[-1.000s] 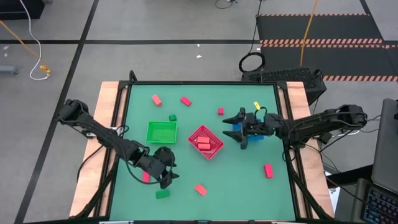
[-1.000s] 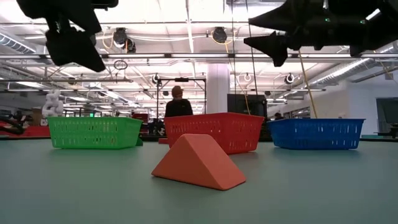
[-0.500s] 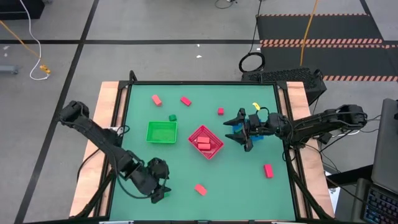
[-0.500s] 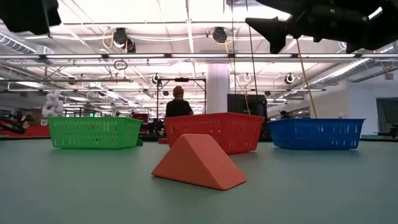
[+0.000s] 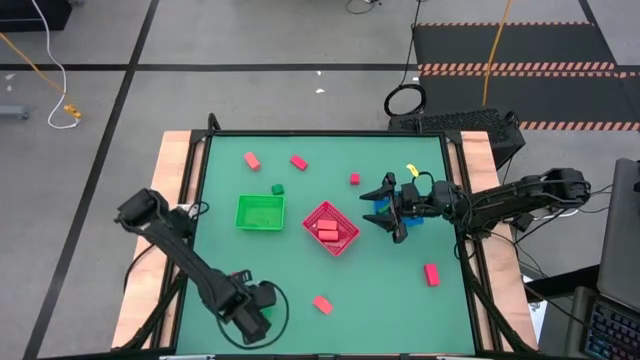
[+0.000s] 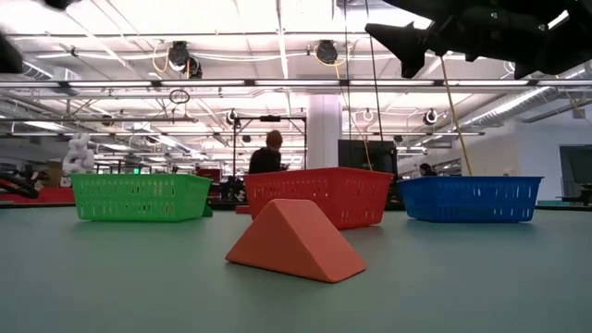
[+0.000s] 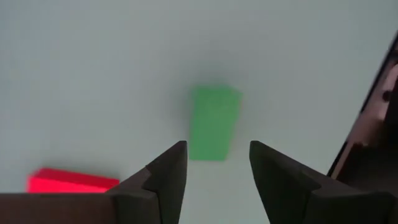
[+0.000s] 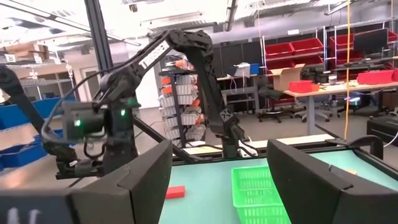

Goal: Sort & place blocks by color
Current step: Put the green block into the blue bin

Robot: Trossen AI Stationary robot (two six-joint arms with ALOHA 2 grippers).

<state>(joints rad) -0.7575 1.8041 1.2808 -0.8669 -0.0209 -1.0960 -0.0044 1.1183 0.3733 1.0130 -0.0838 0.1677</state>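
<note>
Two grippers are in view, and only the left one is at work. The left gripper (image 5: 255,318) hangs at about 7 o'clock on the table (image 5: 400,290), near its front edge; in its wrist view the fingers (image 7: 163,174) stand a moderate way apart with nothing between them, and a green block (image 7: 213,122) lies on the mat just ahead of the gap, with a red block (image 7: 71,182) off to one side. The judgement is that a pick of the green block is in hand. To do it well, the jaws should be centred over the block's narrow sides and turned to match its slight tilt, then lowered straight until the fingertips bracket it, keeping clear of the red block. Its destination, the green basket (image 5: 260,212), sits near the centre at about 9 o'clock, with the red basket (image 5: 331,228) beside it. At 3 o'clock the right gripper (image 5: 384,209) waits above the blue basket (image 5: 379,212), its fingers (image 8: 130,180) spread wide and empty.
</note>
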